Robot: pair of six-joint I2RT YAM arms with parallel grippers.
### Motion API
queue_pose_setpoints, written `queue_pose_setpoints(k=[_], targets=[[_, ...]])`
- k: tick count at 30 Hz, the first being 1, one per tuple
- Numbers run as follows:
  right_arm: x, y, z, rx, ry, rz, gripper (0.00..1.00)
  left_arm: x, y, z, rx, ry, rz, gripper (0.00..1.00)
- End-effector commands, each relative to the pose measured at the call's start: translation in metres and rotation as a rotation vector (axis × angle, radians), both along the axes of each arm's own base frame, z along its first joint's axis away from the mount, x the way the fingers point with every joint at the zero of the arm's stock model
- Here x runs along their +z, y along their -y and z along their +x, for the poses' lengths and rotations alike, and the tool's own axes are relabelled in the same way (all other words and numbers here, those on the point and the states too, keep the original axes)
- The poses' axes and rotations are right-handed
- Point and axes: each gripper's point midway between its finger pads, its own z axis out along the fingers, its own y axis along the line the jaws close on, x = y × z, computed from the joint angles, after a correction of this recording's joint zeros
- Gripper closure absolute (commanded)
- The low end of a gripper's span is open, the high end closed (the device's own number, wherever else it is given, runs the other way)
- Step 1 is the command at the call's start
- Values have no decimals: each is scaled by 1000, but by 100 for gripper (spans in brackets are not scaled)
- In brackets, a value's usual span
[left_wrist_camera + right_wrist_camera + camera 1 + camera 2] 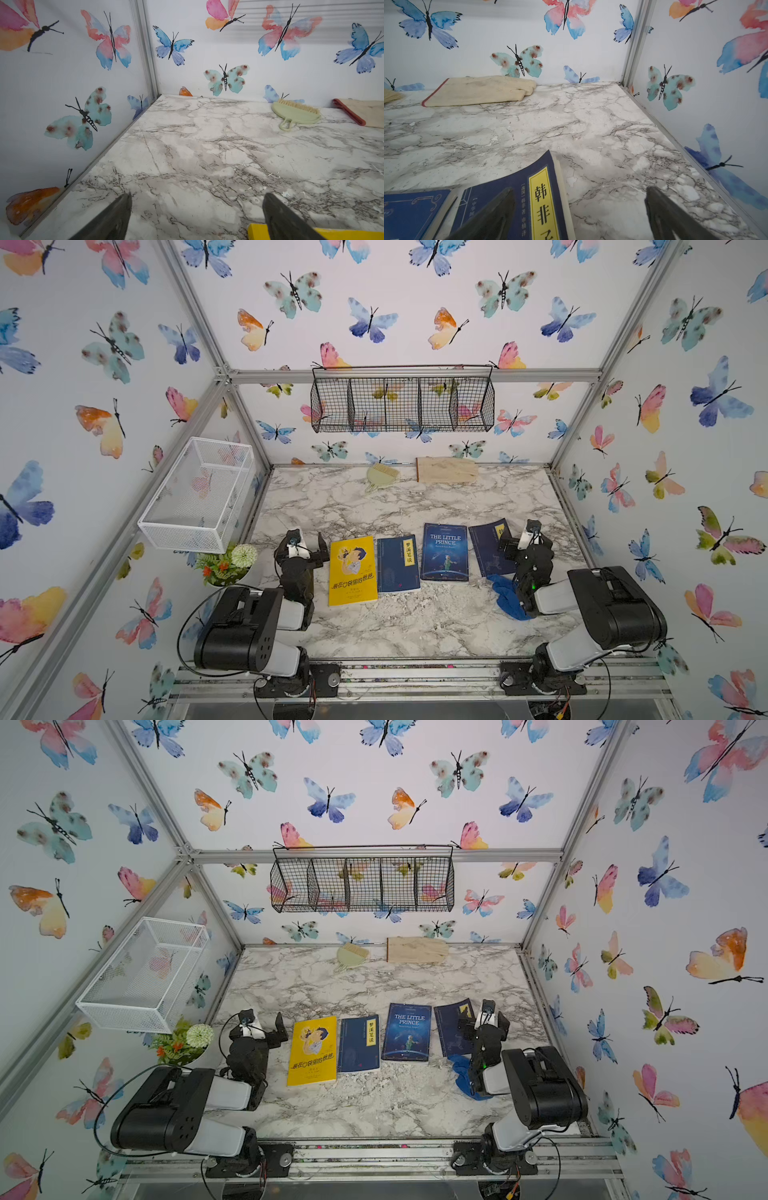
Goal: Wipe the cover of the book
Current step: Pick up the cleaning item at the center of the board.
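Cloth (blue, crumpled), in both top views only

Open counter lies between the row of books and the far brush and glove; the near strip is free too. A plant stands left of my left gripper.

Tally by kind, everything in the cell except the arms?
Books: 4
Wire baskets: 2
Blue cloth: 1
Brush: 1
Cream glove: 1
Potted plant: 1
Total: 10
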Motion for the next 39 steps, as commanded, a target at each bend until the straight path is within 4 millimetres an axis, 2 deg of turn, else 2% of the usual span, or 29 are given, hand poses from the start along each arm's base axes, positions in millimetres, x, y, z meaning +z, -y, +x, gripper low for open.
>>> queue_pose_setpoints(k=[1, 39], targets=[[2, -3, -1, 16, 12, -12, 1, 4, -4, 2, 23, 14, 3, 2], [1, -3, 0, 18, 6, -14, 1, 3, -4, 4, 15, 7, -2, 2]])
